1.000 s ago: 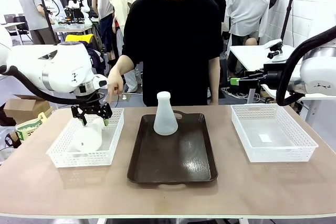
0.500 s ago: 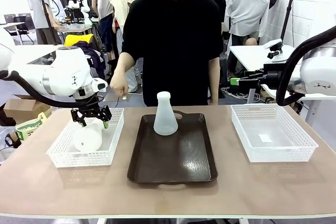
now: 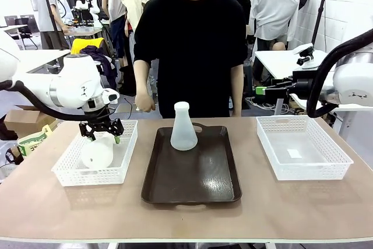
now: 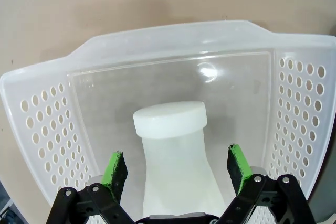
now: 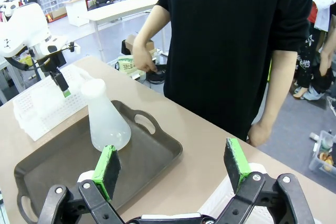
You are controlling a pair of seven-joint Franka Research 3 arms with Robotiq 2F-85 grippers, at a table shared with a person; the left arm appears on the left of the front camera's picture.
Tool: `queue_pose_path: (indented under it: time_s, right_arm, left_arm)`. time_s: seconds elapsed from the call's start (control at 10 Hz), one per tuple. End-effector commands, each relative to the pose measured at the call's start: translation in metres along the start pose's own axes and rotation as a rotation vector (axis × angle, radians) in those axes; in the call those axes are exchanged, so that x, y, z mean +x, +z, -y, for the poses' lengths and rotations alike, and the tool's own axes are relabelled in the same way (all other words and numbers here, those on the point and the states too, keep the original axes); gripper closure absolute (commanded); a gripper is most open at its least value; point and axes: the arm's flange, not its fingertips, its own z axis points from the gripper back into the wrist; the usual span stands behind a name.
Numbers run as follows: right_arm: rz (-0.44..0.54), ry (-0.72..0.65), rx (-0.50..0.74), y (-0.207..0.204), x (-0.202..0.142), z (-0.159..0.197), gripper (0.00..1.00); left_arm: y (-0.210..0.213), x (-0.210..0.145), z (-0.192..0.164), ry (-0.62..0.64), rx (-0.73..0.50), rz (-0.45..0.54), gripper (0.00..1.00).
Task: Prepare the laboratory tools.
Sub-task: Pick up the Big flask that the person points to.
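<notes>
- The person's hand (image 3: 145, 104) has drawn back from the left basket (image 3: 87, 176).
- Left wrist view: left gripper (image 4: 177, 167) spread wide, clear either side of the flask (image 4: 169, 121) neck.
- Right gripper (image 5: 172, 166) spread, empty.

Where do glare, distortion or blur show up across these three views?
Front view: even light, sharp, a soft sheen on the dark tray. Left wrist view: a small glare spot on the basket floor, its rim bowed by the wide lens, the flask crisp within the open left pincer. Right wrist view: scene tilted, far room slightly soft.
</notes>
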Motion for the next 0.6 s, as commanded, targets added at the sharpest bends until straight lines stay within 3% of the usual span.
queue_pose_path:
  time_s: [0.0, 0.3, 0.4, 0.5]
  right_arm:
    - [-0.016, -0.007, -0.007, 0.001, 0.002, -0.001, 0.0]
    - [-0.016, -0.007, -0.007, 0.001, 0.002, -0.001, 0.0]
    - [-0.016, -0.007, -0.007, 0.001, 0.002, -0.001, 0.0]
    - [-0.016, -0.007, -0.007, 0.001, 0.002, -0.001, 0.0]
  left_arm:
    - [-0.001, 0.013, 0.003, 0.02, 0.016, -0.002, 0.0]
    - [-0.003, 0.021, 0.003, 0.023, 0.027, -0.005, 0.0]
    - [-0.003, 0.023, 0.002, 0.025, 0.024, -0.004, 0.07]
    - [-0.003, 0.025, 0.002, 0.025, 0.025, -0.008, 0.24]
